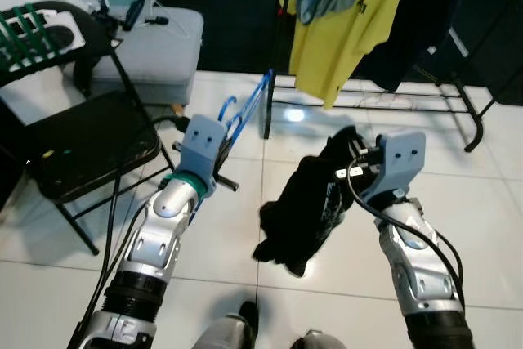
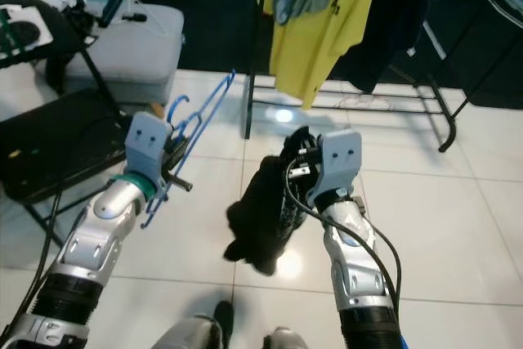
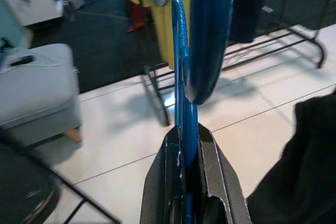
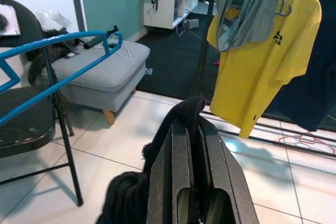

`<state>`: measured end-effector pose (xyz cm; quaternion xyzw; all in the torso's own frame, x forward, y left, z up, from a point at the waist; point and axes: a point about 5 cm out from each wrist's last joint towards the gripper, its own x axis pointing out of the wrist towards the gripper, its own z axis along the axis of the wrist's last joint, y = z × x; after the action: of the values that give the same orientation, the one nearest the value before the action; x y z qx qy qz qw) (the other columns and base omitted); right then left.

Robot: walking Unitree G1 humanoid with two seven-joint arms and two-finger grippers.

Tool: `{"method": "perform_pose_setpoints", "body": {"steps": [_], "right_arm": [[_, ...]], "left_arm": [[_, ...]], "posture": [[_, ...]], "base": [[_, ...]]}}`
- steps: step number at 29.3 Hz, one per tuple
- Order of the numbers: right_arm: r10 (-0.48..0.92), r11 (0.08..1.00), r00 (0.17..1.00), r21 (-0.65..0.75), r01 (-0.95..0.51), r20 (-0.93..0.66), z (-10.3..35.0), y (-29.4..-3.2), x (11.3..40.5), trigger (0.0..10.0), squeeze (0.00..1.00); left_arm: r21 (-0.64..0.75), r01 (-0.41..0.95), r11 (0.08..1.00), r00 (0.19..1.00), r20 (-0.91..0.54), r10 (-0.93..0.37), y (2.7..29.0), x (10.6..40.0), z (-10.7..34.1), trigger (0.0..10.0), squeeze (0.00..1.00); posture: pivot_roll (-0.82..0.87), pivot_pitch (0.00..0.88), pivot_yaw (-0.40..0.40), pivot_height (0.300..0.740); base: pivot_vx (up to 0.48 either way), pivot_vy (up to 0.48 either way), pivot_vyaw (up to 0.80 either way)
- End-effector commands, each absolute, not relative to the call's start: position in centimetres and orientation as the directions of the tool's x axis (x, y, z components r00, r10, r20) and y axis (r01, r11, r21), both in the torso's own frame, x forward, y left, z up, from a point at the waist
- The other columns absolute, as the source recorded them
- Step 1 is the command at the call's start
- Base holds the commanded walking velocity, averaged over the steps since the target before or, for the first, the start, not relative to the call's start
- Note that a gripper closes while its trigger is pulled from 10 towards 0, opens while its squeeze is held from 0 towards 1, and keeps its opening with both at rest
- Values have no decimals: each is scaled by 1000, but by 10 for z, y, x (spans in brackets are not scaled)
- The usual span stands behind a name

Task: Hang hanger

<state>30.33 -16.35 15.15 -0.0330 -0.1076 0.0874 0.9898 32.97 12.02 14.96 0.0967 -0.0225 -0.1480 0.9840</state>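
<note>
Hanger (image 1: 245, 112) work is mid-carry as I judge it: my left gripper (image 3: 184, 145) has its fingers clamped on the blue hanger's thin bar, holding it up over the white tiles, while my right gripper (image 4: 191, 129) is pinched shut on a black garment (image 1: 306, 202) that droops toward the floor. The clothes rack (image 1: 384, 91) with the yellow shirt (image 1: 347, 14) stands ahead, well apart from both arms. Next I'd need to close on the rack and raise the hook toward its top rail, which sits above the head views. My right wrist view shows the hanger's long bar beside the folding chair (image 1: 82, 145); my left wrist view shows the actual grip.
</note>
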Motion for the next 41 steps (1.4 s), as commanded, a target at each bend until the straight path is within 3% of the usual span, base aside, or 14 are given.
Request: {"method": "perform_pose_setpoints", "body": {"steps": [1,41], "right_arm": [[164,985,959,-82,-149,231,155,-168,302,10000,0],[161,986,959,-79,-146,233,155,-168,301,10000,0]], "left_arm": [[198,298,934,952,8,-306,117,328,146,10000,0],[200,297,934,953,-1,-303,118,329,145,10000,0]], "posture": [[-106,59,98,740],[-107,63,102,740]], "base": [[0,0,0],[0,0,0]]}}
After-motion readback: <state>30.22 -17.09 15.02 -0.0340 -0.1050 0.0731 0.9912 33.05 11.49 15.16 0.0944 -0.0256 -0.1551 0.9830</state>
